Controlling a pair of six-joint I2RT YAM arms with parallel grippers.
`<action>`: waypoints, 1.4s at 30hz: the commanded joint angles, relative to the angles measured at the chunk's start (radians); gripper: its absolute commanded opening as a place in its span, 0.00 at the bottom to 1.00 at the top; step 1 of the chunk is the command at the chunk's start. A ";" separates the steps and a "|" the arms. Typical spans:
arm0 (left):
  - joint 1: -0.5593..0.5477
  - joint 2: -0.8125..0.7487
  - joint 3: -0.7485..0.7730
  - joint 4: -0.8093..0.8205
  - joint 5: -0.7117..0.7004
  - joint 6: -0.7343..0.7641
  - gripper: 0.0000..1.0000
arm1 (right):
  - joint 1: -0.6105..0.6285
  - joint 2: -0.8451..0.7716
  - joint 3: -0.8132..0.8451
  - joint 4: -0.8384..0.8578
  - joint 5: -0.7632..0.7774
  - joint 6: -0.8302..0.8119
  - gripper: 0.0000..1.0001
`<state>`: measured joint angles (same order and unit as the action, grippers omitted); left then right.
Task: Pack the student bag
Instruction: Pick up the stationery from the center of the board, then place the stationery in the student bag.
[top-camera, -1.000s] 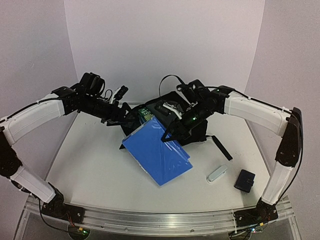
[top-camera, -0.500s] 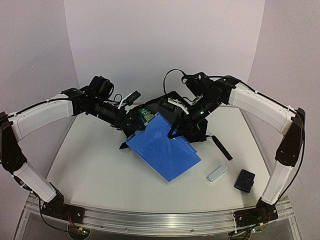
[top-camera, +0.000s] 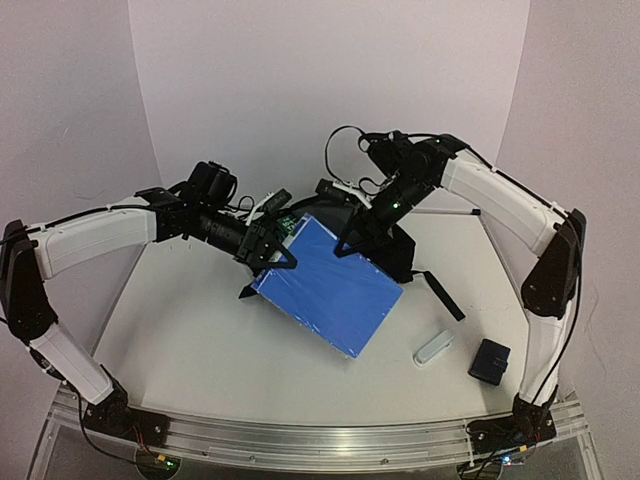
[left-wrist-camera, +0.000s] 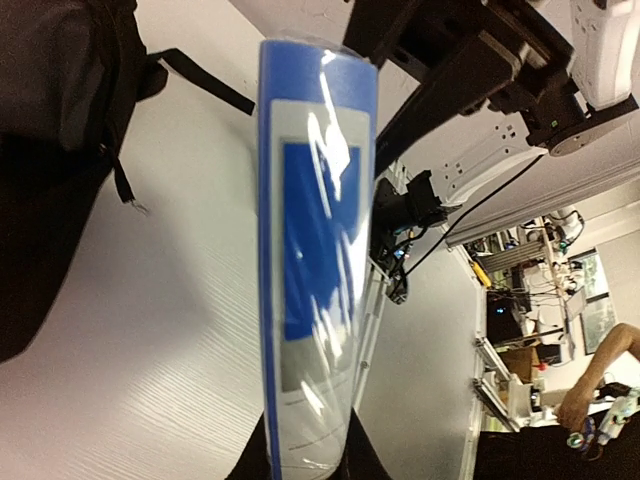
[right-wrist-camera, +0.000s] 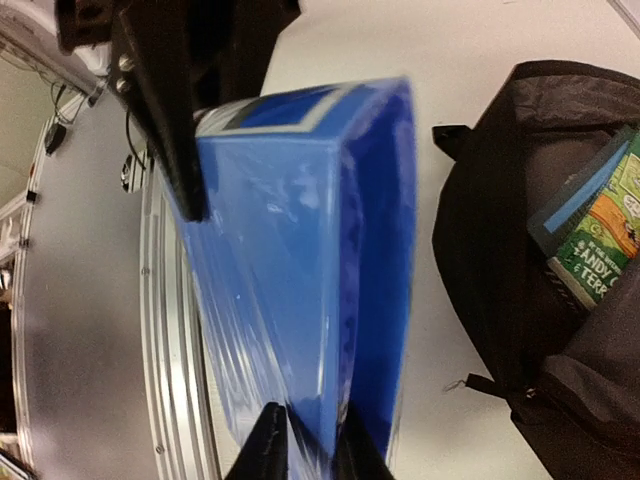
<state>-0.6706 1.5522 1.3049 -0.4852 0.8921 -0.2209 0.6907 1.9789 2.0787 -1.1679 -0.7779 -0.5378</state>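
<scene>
The student bag (top-camera: 398, 252) lies at the back of the table, a black backpack with its mouth open; it also shows in the wrist views (left-wrist-camera: 50, 130) (right-wrist-camera: 500, 250). A large blue folder (top-camera: 330, 290) slopes in front of it. My left gripper (top-camera: 280, 255) is shut on the folder's left corner, and the folder (left-wrist-camera: 312, 250) runs out from between its fingers (left-wrist-camera: 365, 462). My right gripper (top-camera: 350, 243) clasps the folder's upper edge, its fingers (right-wrist-camera: 268, 450) close against the folder (right-wrist-camera: 300, 300).
Books (right-wrist-camera: 598, 225) stand inside the bag, one with a green cover (top-camera: 290, 224). A black strap (top-camera: 443, 295) trails from the bag to the right. A small white item (top-camera: 434, 347) and a dark-blue pouch (top-camera: 490, 360) lie near the front right.
My left gripper moved in to the right and shut on the folder's corner. The right arm swung back and up, and the folder shifted right. The right jaws have loosened slightly.
</scene>
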 joint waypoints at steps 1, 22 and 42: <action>0.057 -0.058 -0.042 0.209 -0.036 -0.216 0.00 | -0.052 0.055 0.162 0.018 0.003 0.129 0.29; 0.390 -0.232 -0.087 0.316 -0.544 -0.784 0.00 | -0.131 0.232 0.272 0.448 0.414 0.476 0.79; 0.393 -0.491 -0.330 0.274 -0.692 -0.889 0.00 | 0.000 0.555 0.295 0.495 0.909 0.373 0.45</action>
<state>-0.2802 1.1066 0.9819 -0.2508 0.2055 -1.1007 0.6992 2.5019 2.3365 -0.6937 -0.0102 -0.1396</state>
